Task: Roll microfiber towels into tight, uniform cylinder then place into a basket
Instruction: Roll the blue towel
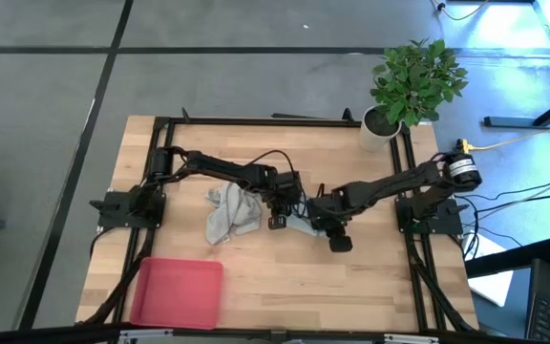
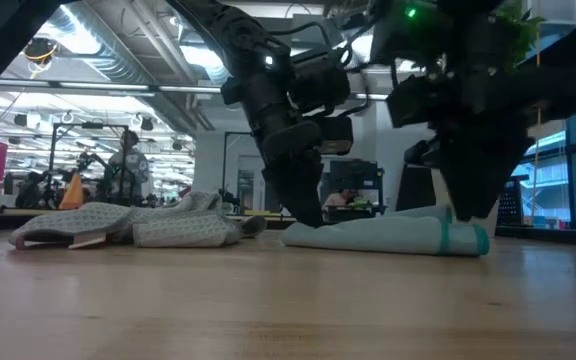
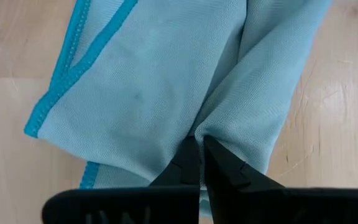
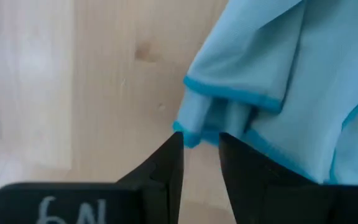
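The pale blue towel (image 1: pixel 304 225) lies at the table's middle as a loose, flat roll (image 2: pixel 388 237). My left gripper (image 1: pixel 280 218) stands at its left end and is shut on it; it also shows in the left wrist view (image 3: pixel 199 144). My right gripper (image 1: pixel 338 237) stands at its right end (image 2: pixel 468 215), fingers part open above the bunched hem (image 4: pixel 199 140). The light grey towel (image 1: pixel 229 212) lies crumpled on the table left of the blue one (image 2: pixel 128 228). The red basket (image 1: pixel 178 291) rests at the near left. My left gripper pinches a raised fold (image 3: pixel 211 121) of the blue towel between its two fingertips, coming from above and pointing down. The towel lies on the table around the fingers. My right gripper is not yet gripping the bunched, several-layered hem edge (image 4: pixel 194 127) at the towel's right end. That end rests on the table.
A white plant pot (image 1: pixel 380 124) with a green plant stands at the far right corner. Black frame rails (image 1: pixel 256 121) run along the table's edges. Bare wood lies between the towels and the near edge, right of the basket.
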Robot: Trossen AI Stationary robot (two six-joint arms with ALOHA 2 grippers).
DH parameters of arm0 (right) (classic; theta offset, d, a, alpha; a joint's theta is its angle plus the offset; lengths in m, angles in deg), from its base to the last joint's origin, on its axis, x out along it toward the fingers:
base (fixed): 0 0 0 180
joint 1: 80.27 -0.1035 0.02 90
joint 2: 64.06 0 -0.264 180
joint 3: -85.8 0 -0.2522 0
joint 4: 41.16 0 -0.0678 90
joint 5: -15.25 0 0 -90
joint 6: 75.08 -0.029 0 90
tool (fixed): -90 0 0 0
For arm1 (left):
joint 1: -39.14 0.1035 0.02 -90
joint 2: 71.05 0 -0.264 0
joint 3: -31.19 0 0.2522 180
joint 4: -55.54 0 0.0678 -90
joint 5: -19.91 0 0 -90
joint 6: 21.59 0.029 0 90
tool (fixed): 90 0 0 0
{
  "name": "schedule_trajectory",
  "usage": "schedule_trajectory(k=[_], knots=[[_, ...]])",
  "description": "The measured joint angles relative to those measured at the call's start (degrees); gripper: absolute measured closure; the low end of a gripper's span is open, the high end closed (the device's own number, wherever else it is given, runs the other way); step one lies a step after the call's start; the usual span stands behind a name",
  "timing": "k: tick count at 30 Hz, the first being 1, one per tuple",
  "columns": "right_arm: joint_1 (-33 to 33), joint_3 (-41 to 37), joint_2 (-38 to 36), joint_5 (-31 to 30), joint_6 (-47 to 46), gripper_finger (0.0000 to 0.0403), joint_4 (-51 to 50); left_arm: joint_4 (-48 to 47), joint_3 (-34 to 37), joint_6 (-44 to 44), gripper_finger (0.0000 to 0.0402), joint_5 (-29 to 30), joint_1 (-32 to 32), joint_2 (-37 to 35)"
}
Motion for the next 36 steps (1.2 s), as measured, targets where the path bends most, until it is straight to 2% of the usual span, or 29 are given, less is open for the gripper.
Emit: schedule_trajectory(k=[2,7,13,18,24,29,36], knots=[[-1.07,0.01,-1.98,-0.94,-1.58,0.0299,-1.59,-0.02,0.0,-0.15,0.0401,-0.44,0.02,0.0],[-4.18,0.17,-8.64,-8.23,-6.52,0.0299,-3.77,-0.03,0.0,-0.25,0.0401,-0.33,-0.32,0.0],[-9.74,-2.99,-13.62,-13.48,-8.86,0.0299,0.1,-0.2,0.0,-1.71,0.0401,0.25,-1.22,-0.01],[-13.94,-10.03,-13.81,-14.01,-8.45,0.0299,10.67,-0.35,0.0,-3.08,0.0401,-0.19,-2.27,-0.02],[-15.18,-18.94,-11.96,-13.81,-5.88,0.0299,30.33,-0.24,0.02,-4.48,0.0401,-0.21,-2.64,-0.02],[-15.12,-20.87,-11.9,-13.54,-7.34,0.0299,34.53,-0.15,0.02,-4.5,0.0401,-0.39,-2.67,0.0],[-15.12,-20.59,-11.9,-13.4,-2.37,0.0298,35.5,-0.11,0.02,-5.89,0.0401,-0.39,-2.67,0.0]])
